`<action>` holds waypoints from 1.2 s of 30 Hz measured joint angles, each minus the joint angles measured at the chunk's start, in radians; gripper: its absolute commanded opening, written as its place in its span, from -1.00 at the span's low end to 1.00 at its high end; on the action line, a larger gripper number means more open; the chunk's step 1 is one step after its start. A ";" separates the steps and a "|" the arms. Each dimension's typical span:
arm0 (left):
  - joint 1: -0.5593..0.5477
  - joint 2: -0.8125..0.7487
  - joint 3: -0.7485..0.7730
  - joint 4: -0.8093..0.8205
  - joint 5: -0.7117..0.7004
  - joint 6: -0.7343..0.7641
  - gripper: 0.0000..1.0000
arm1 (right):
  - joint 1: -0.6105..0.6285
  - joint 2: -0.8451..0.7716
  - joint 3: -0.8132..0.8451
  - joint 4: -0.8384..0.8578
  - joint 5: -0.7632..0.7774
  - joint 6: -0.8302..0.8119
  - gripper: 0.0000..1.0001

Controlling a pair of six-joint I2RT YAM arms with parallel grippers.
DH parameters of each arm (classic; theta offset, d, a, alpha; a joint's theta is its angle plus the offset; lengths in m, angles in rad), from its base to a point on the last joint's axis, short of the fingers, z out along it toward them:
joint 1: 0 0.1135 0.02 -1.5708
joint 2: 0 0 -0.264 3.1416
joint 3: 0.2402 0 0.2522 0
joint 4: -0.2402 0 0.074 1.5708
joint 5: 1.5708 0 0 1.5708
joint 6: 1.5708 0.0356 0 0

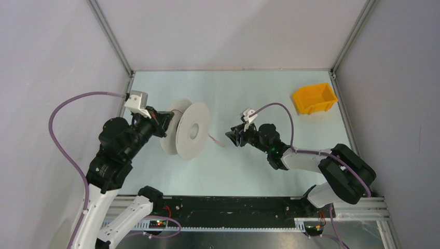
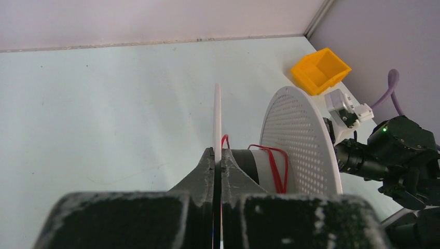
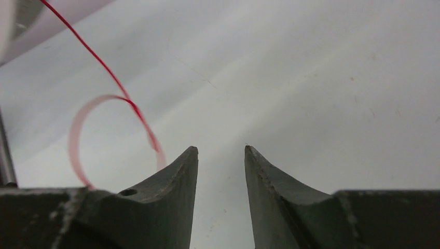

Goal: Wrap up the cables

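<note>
Left gripper [image 1: 160, 120] first, seen from above: it reaches in from the left and is clamped on the rim of the pale round spool [image 1: 193, 130]. The spool stands upright like a wheel over the table [image 1: 259, 88]. The right gripper [image 1: 232, 137] points at the spool from the other side, near it but not touching. A thin red cable [image 1: 177, 110] shows by the top of the spool's middle. A pale pink strand [image 1: 215, 140] lies between the spool and the right gripper. A yellow bin [image 1: 311, 101] sits far back on the right, well apart from both arms.

From the left wrist camera, the fingers [image 2: 203, 174] are squeezed tight on one thin side disc of the spool, and no gap shows beside the disc. The red cable loops a few times around the grey middle part, between this disc and the other one, which is full of tiny holes. Behind that disc is the right arm [image 2: 404, 150], and the yellow bin is further back.

From the right wrist camera, the right gripper's two dark fingers [image 3: 174, 179] stand apart with only bare table between them — they hold nothing. The red cable comes down from the top left corner, curls round, and runs to just beside the finger on the left of the picture. A pale pink ring [image 3: 73, 137], blurry, hangs by that curl.
</note>
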State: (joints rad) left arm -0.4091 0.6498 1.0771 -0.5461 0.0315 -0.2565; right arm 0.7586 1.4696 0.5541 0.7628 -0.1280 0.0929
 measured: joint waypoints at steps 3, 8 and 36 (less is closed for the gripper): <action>0.000 0.000 0.000 0.000 0.010 -0.008 -1.00 | 0.010 -0.017 -0.014 0.054 -0.041 0.009 0.00; 0.000 0.000 0.000 0.000 0.033 -0.017 -1.00 | 0.022 -0.016 -0.018 0.143 -0.117 0.046 0.06; 0.002 0.028 0.038 0.027 0.032 -0.038 -1.00 | 0.033 0.335 0.176 0.078 -0.326 0.347 -0.03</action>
State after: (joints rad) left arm -0.4072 0.6777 1.1149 -0.5194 0.0635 -0.2947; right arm 0.7918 1.8046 0.7300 0.8406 -0.4538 0.4397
